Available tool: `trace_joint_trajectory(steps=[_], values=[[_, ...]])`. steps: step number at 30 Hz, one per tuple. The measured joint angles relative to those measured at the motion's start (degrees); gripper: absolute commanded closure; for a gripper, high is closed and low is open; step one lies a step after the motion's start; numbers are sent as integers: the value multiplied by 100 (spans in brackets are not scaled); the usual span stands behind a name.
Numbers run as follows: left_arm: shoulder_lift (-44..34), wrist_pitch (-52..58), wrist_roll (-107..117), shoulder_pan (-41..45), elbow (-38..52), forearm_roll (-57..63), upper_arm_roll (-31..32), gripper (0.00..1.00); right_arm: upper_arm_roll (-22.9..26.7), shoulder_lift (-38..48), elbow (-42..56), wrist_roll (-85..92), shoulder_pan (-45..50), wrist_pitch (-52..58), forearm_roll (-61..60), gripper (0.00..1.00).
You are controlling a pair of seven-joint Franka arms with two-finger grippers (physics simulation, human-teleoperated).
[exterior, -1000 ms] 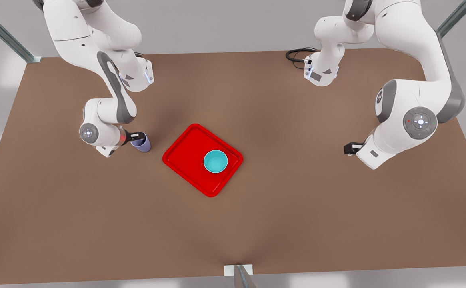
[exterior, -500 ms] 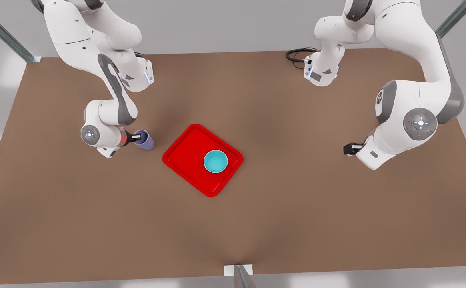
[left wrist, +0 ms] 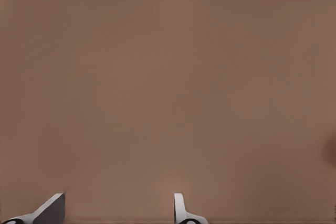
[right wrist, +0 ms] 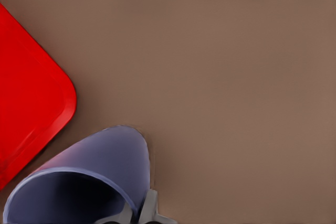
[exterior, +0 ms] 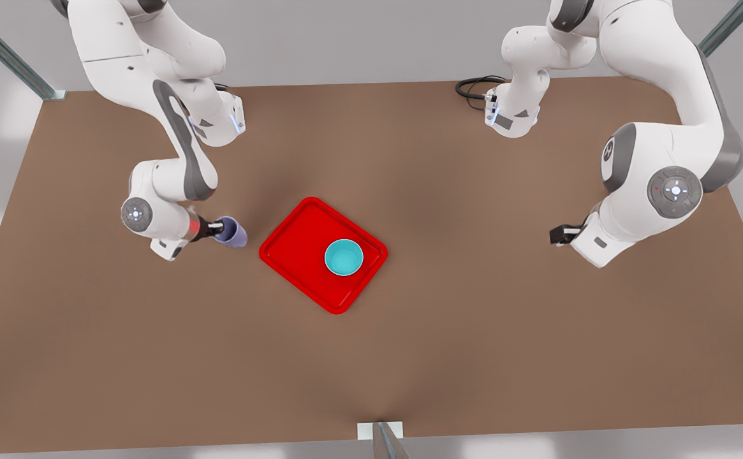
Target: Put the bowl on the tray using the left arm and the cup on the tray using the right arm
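Observation:
The teal bowl [exterior: 344,257] sits inside the red tray [exterior: 294,233] at the table's middle, toward the front view's right corner of the tray. On the front view's left, my right gripper [exterior: 220,227] is shut on the rim wall of the lavender cup [exterior: 232,234], which hangs tilted just beside the tray's edge. In the right wrist view the cup [right wrist: 100,163] is pinched between the fingers [right wrist: 149,208], with the tray corner [right wrist: 31,103] close by. My left gripper [exterior: 556,236] waits on the front view's right, open [left wrist: 116,211] over bare table.
The brown table [exterior: 473,331] stretches wide around the tray. A black cable [exterior: 473,86] coils at the far edge near an arm base. A metal post [exterior: 381,440] stands at the near edge.
The right gripper has carried the cup slightly toward the near edge and tilted it further. The left arm shifted only a little. Bowl and tray stay put.

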State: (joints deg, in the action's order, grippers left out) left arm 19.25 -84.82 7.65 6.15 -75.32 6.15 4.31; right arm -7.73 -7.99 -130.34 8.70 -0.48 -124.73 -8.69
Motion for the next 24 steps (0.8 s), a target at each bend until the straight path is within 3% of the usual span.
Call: trace_joint_trajectory(steps=[10, 24], values=[[43, 0, 9, -9, -5, 29, -79, 0, -401, -7, 431, -38, 65, 13, -337, 79], [61, 0, 9, -8, -1, 43, -158, 0, -406, -997, 826, -497, 1454, -746, -457, 79]])
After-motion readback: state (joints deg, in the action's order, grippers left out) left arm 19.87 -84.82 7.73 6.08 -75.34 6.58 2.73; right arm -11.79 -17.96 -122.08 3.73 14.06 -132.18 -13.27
